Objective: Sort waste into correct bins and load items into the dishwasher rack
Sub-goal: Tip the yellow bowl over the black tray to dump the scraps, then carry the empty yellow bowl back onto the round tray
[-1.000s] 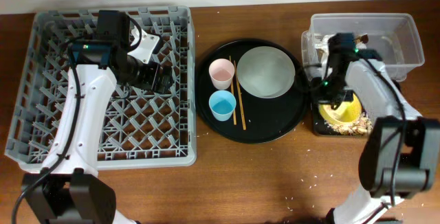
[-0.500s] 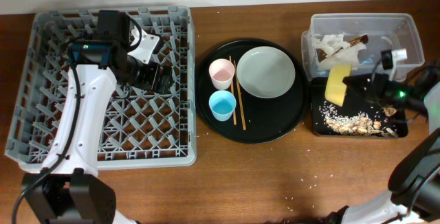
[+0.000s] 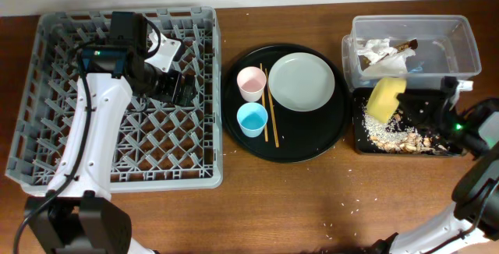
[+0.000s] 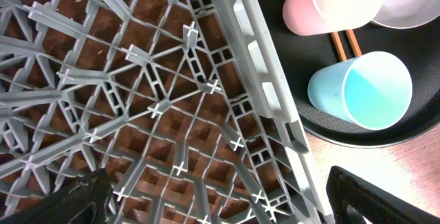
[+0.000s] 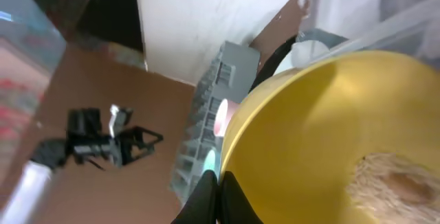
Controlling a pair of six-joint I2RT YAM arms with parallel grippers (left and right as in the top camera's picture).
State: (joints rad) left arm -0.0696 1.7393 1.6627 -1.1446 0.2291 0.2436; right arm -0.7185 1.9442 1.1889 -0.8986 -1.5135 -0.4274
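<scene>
Yellow bowl (image 3: 383, 98) clamped in right pincer (image 3: 404, 103), wrist view reveals scraps (image 5: 395, 183) inside, left pincer (image 4: 227, 200) spread

Your left arm (image 3: 92, 121): white shells, black joints, green light well behind the left pincer (image 3: 181, 90), whose fingers (image 4: 385, 196) are matte black. Right arm (image 3: 488, 129): white shell, black right pincer (image 3: 407, 104), green light just behind it.
</scene>
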